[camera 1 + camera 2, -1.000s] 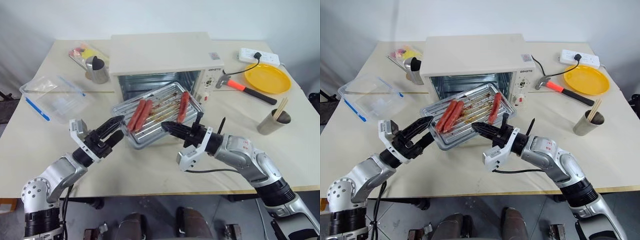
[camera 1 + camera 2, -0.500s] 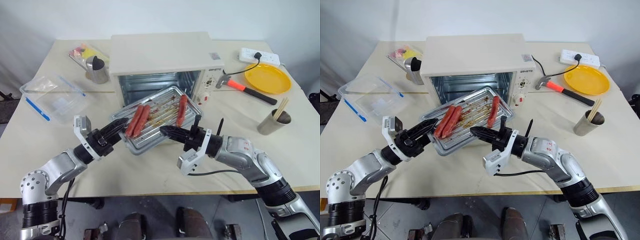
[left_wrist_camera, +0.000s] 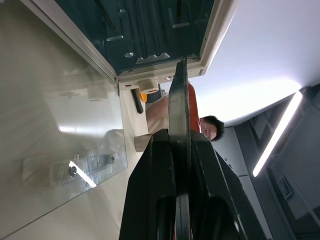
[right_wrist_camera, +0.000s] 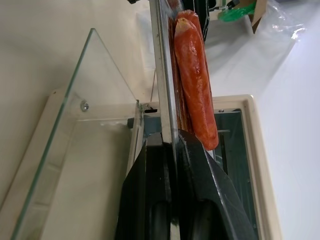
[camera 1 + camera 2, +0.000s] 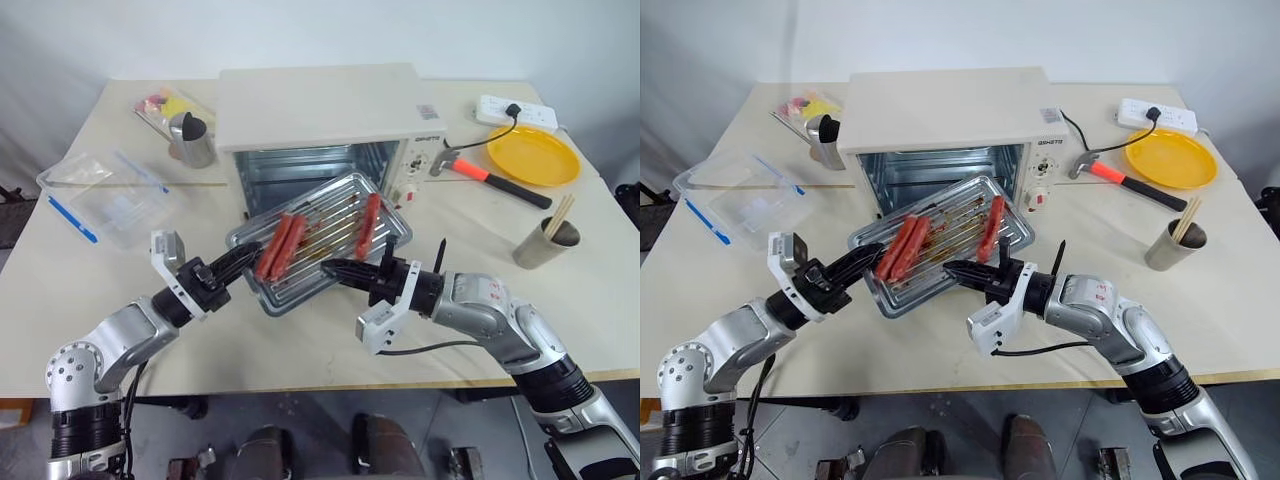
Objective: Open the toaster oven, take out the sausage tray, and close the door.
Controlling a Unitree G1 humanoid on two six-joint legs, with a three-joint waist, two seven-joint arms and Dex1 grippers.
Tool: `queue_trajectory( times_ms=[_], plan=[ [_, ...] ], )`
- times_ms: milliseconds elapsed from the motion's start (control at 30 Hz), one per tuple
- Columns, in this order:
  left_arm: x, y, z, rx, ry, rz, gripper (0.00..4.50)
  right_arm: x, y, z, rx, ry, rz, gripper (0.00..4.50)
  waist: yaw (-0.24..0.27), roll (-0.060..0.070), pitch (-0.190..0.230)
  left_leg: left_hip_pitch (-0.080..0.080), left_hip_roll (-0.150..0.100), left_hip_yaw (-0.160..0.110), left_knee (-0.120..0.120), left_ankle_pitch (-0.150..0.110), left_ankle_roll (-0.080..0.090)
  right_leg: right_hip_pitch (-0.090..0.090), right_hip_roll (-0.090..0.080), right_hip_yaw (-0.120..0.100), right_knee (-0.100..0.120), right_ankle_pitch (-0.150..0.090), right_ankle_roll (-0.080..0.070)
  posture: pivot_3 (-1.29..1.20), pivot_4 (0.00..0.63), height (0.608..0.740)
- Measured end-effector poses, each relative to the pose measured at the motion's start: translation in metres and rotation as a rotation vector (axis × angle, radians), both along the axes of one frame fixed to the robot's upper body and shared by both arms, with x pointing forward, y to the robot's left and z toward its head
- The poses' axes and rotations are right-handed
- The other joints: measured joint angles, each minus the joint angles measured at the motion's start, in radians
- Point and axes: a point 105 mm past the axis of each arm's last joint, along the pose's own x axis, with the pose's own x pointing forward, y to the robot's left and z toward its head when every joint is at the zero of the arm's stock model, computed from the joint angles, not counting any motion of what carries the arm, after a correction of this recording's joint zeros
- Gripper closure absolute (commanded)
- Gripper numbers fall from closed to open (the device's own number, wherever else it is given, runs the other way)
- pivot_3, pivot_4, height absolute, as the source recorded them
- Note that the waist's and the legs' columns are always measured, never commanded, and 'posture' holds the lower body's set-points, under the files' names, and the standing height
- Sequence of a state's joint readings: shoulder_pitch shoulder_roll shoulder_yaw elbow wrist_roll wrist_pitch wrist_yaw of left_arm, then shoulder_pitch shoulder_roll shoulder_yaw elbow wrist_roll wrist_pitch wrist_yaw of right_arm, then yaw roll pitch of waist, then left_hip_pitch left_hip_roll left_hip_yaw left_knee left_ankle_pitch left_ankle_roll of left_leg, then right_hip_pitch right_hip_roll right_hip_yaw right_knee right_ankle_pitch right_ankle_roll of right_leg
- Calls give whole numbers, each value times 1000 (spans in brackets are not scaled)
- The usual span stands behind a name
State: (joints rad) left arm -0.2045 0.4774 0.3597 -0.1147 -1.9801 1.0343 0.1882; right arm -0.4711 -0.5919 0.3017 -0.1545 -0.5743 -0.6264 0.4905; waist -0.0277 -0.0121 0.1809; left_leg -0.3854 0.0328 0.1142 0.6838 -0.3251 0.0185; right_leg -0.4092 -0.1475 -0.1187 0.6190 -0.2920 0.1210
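Note:
The cream-white toaster oven stands at the back of the table, its cavity showing. The glass door is folded down flat in front of it. The metal sausage tray hangs above the door, tilted. Two sausages lie on its left and one on its right. My left gripper is shut on the tray's left edge. My right gripper is shut on the tray's near edge, right beside a sausage.
A yellow plate, a hammer and a power strip lie at the right rear. A cup of chopsticks stands to the right. A clear plastic box and a metal jug sit on the left. A person is to the right of the table.
My left gripper, open beside the tray a second ago, has closed on the tray's left edge. The tray has shifted and tilted slightly. The right gripper kept its hold.

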Motion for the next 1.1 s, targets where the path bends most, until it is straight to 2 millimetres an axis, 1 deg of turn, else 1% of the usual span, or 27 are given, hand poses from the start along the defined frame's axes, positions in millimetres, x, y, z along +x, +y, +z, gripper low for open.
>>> queue_trajectory(
  times_ms=[33, 100, 167, 233, 267, 333, 400, 467, 500, 600, 767, 900, 967, 1033, 1100],
  plan=[
    [-1, 1, 0, 0, 2, 7, 4476, 0, 0, 0, -2, 3, 1, 4500, 0, 0, 0, 0, 0, 0, 0, 0, 0, 0, 0, 0, 0, 0, 0, 0, 150, 740],
    [-2, 1, -4, 2, 15, 16, 4477, -1, 1, -1, -12, 6, 4, 3857, 0, 0, 0, 0, 0, 0, 0, 0, 0, 0, 0, 0, 0, 0, 0, 0, 150, 740],
    [-4, 3, -9, 0, 38, 32, 4500, -5, 4, 5, 35, 20, 27, 3269, 0, 0, 0, 0, 0, 0, 0, 0, 0, 0, 0, 0, 0, 0, 0, 0, 150, 740],
    [-4, 3, -9, -20, 37, 44, 4500, -7, 5, 9, 51, 37, 39, 2580, 1, 0, 0, 0, 0, 0, 0, 0, 0, 0, 0, 0, 0, 0, 0, 0, 150, 740],
    [-4, 3, -10, -22, 41, 46, 4500, -9, 5, 10, 51, 42, 45, 2287, 1, 0, 0, 0, 0, 0, 0, 0, 0, 0, 0, 0, 0, 0, 0, 0, 150, 740],
    [-5, 3, -13, -25, 52, 55, 4500, -10, 5, 11, 53, 61, 52, 1540, 1, 0, 0, 0, 0, 0, 0, 0, 0, 0, 0, 0, -1, 0, 0, 0, 150, 740],
    [-5, 3, -15, -25, 63, 58, 4500, -12, 6, 12, 47, 72, 63, 959, 2, 0, 0, 0, 0, 0, 0, 0, 0, 0, 0, 0, -1, 0, 0, 0, 150, 740],
    [-4, 2, -17, -26, 74, 62, 4500, -16, 6, 12, 34, 89, 84, 260, 2, 0, 0, 0, 0, 0, 0, 0, 0, 0, 0, 0, -1, 0, 0, 0, 150, 740],
    [-4, 2, -18, -26, 80, 64, 4500, -18, 6, 11, 24, 99, 92, 10, 2, 0, 0, 0, 0, 0, 0, 0, 0, 1, 0, 0, -1, 0, 0, 0, 150, 740],
    [-4, 2, -25, -12, 117, 83, 4500, -20, 4, 9, 2, 132, 104, 10, 2, 0, 0, 0, 0, 0, 0, 0, 0, 1, 0, 0, -1, 0, 0, 0, 150, 740],
    [-4, -1, -29, -18, 141, 93, 4500, -19, 1, 6, -9, 219, 103, 10, 3, 0, 0, 0, 0, 0, 0, 0, 0, 1, 0, 0, -1, 0, 0, 0, 150, 740],
    [-5, 8, -37, 5, 176, 139, 4500, -23, -3, 10, -7, 307, 151, 10, 1, 0, 0, 0, 0, 0, 0, 0, 0, 0, 0, 0, -1, 0, 0, 0, 150, 740],
    [-7, 10, -38, 5, 180, 148, 4500, -23, -6, 15, 16, 417, 166, 10, 2, 0, 0, 0, 0, 0, 0, 0, 0, 1, 0, 0, -1, 0, 0, 0, 150, 740],
    [-14, 11, -37, 1, 162, 152, 4500, -25, -20, 10, 3, 652, 149, 10, 7, 0, 0, 0, -1, -1, 0, -1, 2, 1, -1, 0, -2, 0, 0, 0, 150, 740],
    [-18, 15, -37, -11, 155, 169, 4500, -28, -33, 8, 6, 812, 135, 10, 13, 0, 0, -1, -1, -1, 0, -2, 3, 1, -1, 0, -4, 0, 0, 0, 150, 740]
  ],
)
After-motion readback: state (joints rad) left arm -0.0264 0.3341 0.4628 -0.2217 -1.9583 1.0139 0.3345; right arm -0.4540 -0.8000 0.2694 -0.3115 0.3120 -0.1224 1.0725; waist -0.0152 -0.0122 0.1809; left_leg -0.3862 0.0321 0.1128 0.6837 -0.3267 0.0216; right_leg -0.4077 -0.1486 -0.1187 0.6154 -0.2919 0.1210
